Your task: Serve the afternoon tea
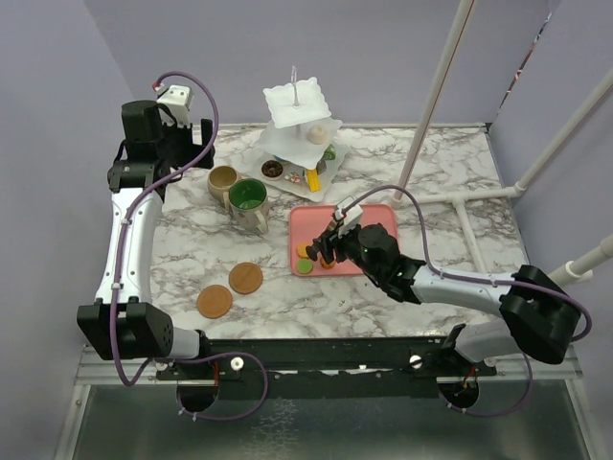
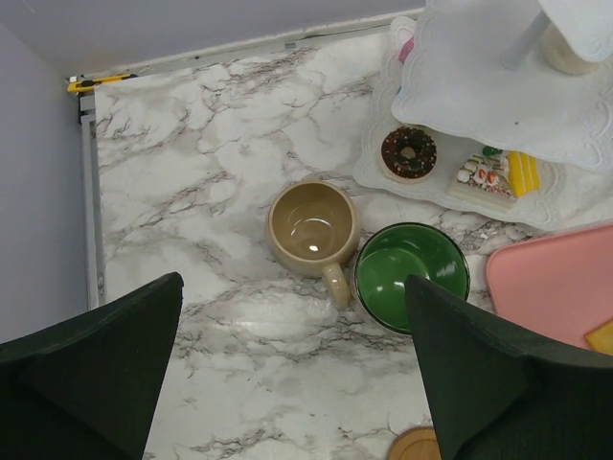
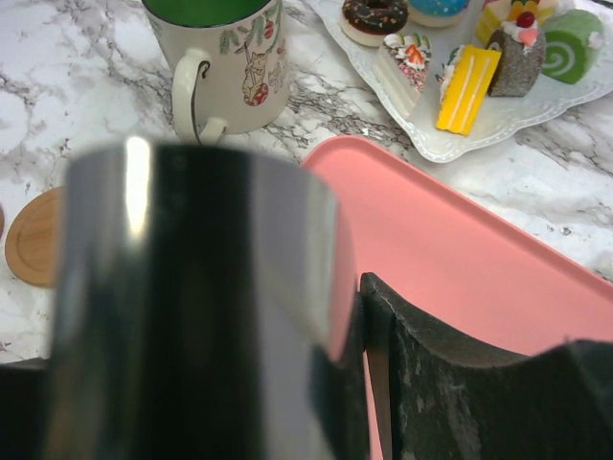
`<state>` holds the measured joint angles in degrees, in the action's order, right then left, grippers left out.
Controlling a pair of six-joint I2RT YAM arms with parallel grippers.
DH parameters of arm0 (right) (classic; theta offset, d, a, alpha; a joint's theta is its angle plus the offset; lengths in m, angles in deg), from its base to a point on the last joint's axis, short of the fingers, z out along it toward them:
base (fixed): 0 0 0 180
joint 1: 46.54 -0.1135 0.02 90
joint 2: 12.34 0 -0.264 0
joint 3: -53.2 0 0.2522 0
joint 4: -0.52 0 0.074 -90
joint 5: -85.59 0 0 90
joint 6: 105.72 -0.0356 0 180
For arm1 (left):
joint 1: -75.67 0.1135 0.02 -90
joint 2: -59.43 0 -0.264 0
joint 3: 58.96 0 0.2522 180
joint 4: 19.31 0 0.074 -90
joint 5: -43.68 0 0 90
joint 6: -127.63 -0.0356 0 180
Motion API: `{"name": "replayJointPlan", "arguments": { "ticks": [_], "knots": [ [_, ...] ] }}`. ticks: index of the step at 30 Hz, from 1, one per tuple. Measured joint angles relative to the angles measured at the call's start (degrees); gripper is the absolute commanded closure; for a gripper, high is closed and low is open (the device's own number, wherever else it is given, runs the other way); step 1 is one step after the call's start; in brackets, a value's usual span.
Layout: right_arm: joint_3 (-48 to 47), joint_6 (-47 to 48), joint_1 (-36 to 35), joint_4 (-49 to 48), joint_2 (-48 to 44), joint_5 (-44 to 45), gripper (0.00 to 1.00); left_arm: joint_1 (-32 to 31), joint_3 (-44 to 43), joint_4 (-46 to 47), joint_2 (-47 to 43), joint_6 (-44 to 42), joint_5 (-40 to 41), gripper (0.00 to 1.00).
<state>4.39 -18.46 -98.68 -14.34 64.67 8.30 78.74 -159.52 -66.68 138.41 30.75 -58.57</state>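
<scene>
The pastries lie at the pink tray's near-left corner, right by the right end effector, whose grip cannot be told; the left end effector, spread wide, hangs well left.

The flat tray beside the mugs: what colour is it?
The tray is pink, shown best in the top external view.
</scene>
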Motion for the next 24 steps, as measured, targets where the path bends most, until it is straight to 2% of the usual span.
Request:
{"name": "replayJointPlan", "arguments": {
  "ticks": [11, 24],
  "knots": [
    [-3.34, 0.85, -0.42, -6.12, 8.33, -2.14, 0.41, 0.7, 0.07, 0.0, 0.0, -0.02, 0.26, 0.01],
    [-4.39, 1.31, -0.48, -8.9, 13.49, -3.17, 0.41, 0.72, 0.07, 0.0, 0.0, -0.04, 0.28, 0.01]
  ]
}}
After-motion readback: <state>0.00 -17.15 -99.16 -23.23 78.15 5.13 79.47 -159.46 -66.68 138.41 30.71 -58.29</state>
